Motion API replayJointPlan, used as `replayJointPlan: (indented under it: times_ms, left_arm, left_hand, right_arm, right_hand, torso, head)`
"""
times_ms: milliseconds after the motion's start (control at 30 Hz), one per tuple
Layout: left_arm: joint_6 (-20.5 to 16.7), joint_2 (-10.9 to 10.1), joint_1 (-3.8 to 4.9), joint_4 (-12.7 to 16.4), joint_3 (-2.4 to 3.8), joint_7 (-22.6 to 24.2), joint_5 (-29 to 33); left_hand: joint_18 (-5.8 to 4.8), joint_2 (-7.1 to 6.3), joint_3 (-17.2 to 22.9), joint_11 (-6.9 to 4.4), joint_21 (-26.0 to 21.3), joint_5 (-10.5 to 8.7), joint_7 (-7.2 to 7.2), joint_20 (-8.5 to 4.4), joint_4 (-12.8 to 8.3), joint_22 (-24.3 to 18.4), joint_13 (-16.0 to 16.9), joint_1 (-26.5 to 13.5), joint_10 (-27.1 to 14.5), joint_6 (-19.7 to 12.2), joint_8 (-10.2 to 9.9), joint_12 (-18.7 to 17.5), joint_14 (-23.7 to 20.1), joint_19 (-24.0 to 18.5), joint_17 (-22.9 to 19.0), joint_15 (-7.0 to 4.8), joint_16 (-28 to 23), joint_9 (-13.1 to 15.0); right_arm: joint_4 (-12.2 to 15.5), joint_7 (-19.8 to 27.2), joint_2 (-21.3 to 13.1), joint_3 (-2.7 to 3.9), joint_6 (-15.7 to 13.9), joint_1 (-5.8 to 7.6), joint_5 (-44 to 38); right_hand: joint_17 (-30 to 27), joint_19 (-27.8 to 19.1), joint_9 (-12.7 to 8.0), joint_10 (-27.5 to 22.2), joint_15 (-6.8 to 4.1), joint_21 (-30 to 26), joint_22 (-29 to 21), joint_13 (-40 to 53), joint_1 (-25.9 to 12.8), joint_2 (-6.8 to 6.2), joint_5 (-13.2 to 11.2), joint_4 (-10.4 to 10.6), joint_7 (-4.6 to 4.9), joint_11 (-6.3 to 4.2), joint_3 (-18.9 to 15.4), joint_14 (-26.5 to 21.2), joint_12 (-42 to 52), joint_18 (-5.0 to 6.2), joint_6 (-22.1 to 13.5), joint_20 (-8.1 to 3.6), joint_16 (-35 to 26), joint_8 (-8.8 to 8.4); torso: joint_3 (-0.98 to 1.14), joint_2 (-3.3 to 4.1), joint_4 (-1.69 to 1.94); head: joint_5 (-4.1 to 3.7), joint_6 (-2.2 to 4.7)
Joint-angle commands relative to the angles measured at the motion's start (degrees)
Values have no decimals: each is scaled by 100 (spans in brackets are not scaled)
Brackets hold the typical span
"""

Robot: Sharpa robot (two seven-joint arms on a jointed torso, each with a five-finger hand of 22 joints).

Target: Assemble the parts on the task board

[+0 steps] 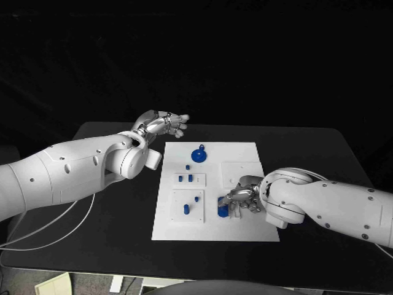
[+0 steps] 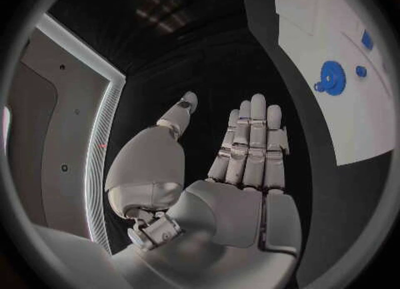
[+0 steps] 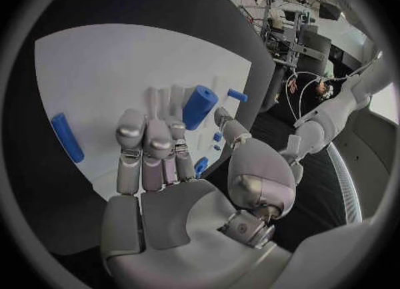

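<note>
The white task board [image 1: 241, 157] lies in the middle of the black table. A blue gear [image 1: 199, 153] sits at its far end, also seen as the gear [image 2: 333, 77]. Small blue pegs [image 1: 186, 178] and a blue bar [image 1: 186, 209] lie on the board's left half. My right hand [image 1: 242, 198] is low over the board's near right part. In the right wrist view this hand [image 3: 154, 152] is letting go of an upright blue cylinder [image 3: 199, 106]; the cylinder [image 1: 221, 210] shows beside the fingers. My left hand [image 1: 164, 125] hovers flat, fingers apart, beyond the board's far left corner, holding nothing.
A blue bar [image 3: 67, 137] and a short blue peg [image 3: 237, 95] lie on the board near my right hand. A cable [image 1: 46, 230] trails over the table's left side. Bare black table [image 1: 312, 153] surrounds the board.
</note>
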Motion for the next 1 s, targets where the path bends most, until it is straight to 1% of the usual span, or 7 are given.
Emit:
replayJointPlan:
  times_ms: [33, 367, 533, 733, 833, 933, 1000]
  left_arm:
    - [61, 5, 6, 10, 4, 26, 24]
    - [61, -6, 6, 4, 4, 22, 24]
    - [65, -11, 6, 7, 4, 21, 24]
    - [61, -13, 6, 9, 4, 21, 24]
    - [59, -12, 6, 11, 4, 20, 24]
    - [62, -11, 6, 12, 4, 20, 24]
    - [58, -12, 6, 10, 4, 21, 24]
  left_hand:
    - [107, 22, -15, 1, -33, 7, -23, -4, -2, 9, -8, -34, -32, -24, 26, 22, 39, 34, 5, 13, -32, -7]
    - [108, 19, -16, 1, -36, 6, -22, -4, -1, 10, -9, -37, -33, -26, 24, 22, 39, 34, 8, 13, -36, -9]
    - [108, 19, -15, 1, -36, 6, -22, -4, -1, 10, -9, -37, -33, -26, 24, 22, 39, 34, 8, 13, -36, -9]
    - [108, 21, -13, 1, -38, 6, -23, -4, -3, 11, -9, -33, -33, -26, 25, 22, 39, 34, 10, 13, -39, -10]
    - [109, 20, -13, 1, -39, 6, -23, -4, -4, 11, -10, -32, -33, -26, 25, 22, 39, 34, 11, 13, -40, -10]
    - [109, 21, -12, 1, -40, 7, -23, -4, -4, 11, -10, -31, -34, -25, 25, 22, 39, 35, 12, 13, -41, -10]
    - [109, 21, -12, 1, -41, 7, -23, -4, -4, 12, -10, -30, -34, -25, 26, 22, 39, 35, 12, 13, -42, -11]
  right_arm:
    - [36, 95, -22, -3, 0, -8, -184]
    - [338, 406, -274, -2, 113, -48, -211]
    - [412, 423, -339, -2, 144, -57, -211]
    - [405, 389, -336, -2, 187, -66, -239]
    - [362, 362, -322, -2, 118, -70, -266]
    - [322, 342, -302, -2, 96, -72, -273]
    - [304, 333, -288, -2, 99, -73, -286]
  right_hand:
    - [-7, -17, 5, -48, -4, -29, 64, 8, -31, -11, -7, 5, 17, 0, -38, -33, -29, 435, -13, -38, -26, -19]
    - [-7, 2, 15, -32, -10, -40, 53, 23, 244, -67, -7, -216, 11, -6, -25, -24, -28, 435, 1, -74, -36, -18]
    - [-6, 5, 16, -30, -10, -40, 52, 24, 259, -64, -6, -224, 10, -6, -22, -22, -28, 435, 4, -74, -36, -17]
    - [-2, 31, 27, 8, -13, -31, 52, 31, 474, 44, -7, -325, 2, -13, 4, -7, -19, 435, 45, -68, -29, 0]
    - [-2, 37, 29, 24, -15, -32, 51, 31, 566, 150, -7, -328, -2, -16, 38, -3, -23, 435, 60, -59, -31, 3]
    - [-3, 41, 28, 41, -15, -36, 47, 29, 567, 362, -8, -257, -3, -17, 75, 0, -27, 435, 78, -41, -35, 4]
    - [-3, 43, 26, 49, -14, -45, 41, 26, 503, 599, -7, -119, -4, -18, 120, 2, -35, 433, 92, -25, -36, 4]
  torso:
    - [0, 0, 1]
    - [2, 2, 2]
    - [2, -1, -5]
    - [3, 1, -1]
    - [1, 1, -3]
    - [-3, 0, -3]
    - [-2, 0, 0]
  head:
    - [-2, 2]
    - [1, 24]
    - [11, 20]
    - [7, 18]
    - [0, 16]
    - [-1, 15]
    - [3, 12]
